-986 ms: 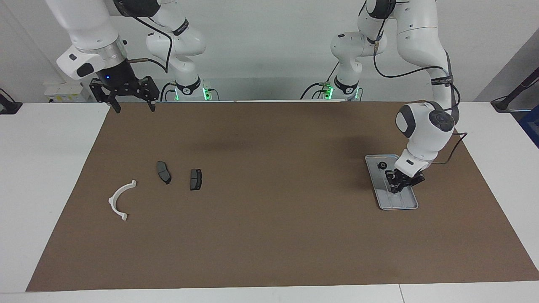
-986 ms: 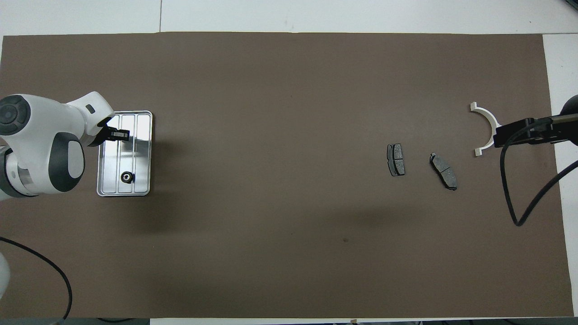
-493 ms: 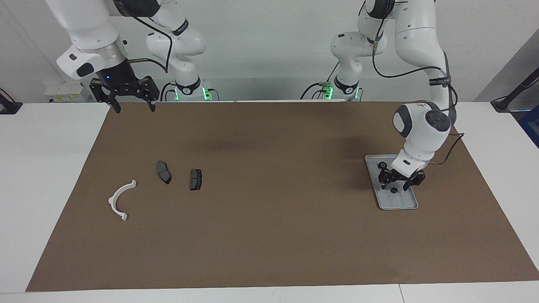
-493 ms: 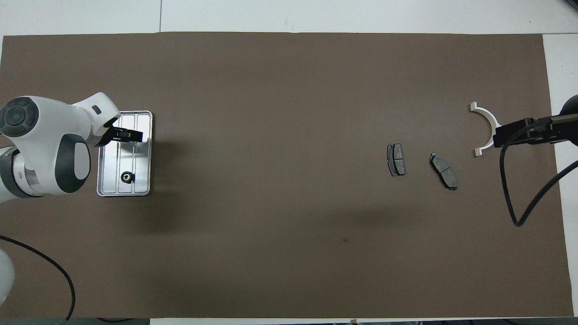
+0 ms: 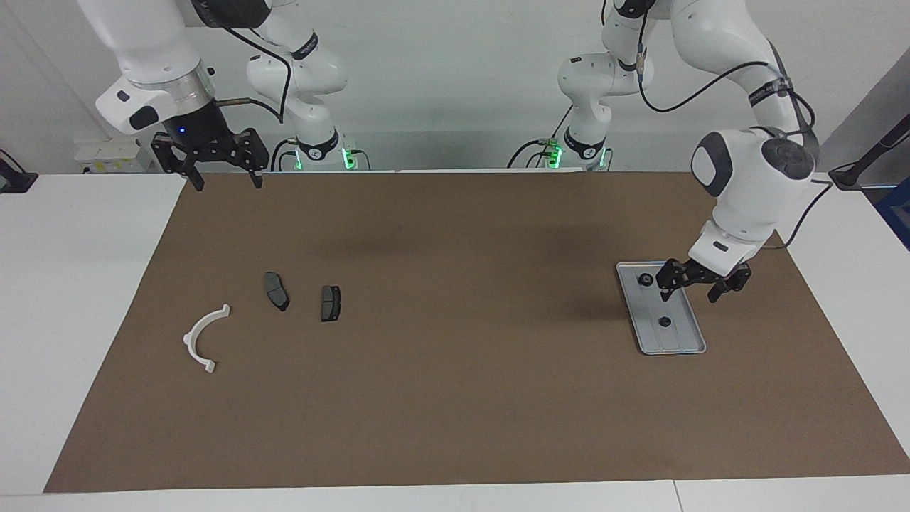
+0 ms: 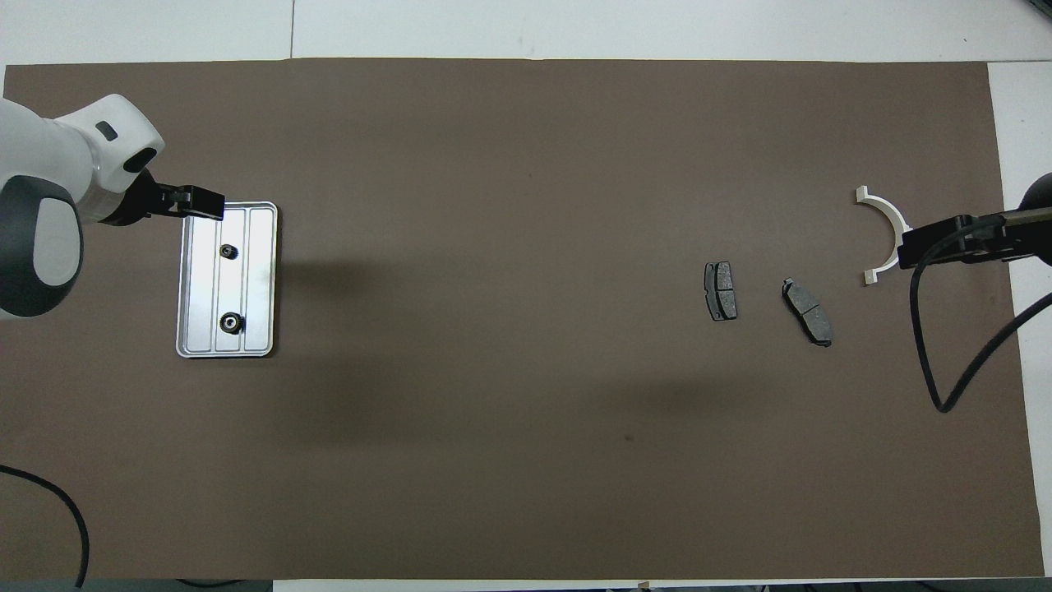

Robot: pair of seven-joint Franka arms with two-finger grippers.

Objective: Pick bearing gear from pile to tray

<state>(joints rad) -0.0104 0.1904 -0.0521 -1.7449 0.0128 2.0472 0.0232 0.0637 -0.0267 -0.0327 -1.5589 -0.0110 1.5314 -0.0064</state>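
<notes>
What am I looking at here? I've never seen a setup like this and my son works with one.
These are two white robot arms at a table covered by a brown mat. One picture is taken from across the table, facing the arms; the other looks down from above the arms' own end.

The left claw hangs open over the edge of a silver tray and holds nothing. Two small black round parts lie in the tray, one farther from the robots, one nearer.

Toward the right arm's end of the table lie two dark brake pads and a white plastic arc. The right claw waits open, raised high over the mat's right end, also holding nothing.
</notes>
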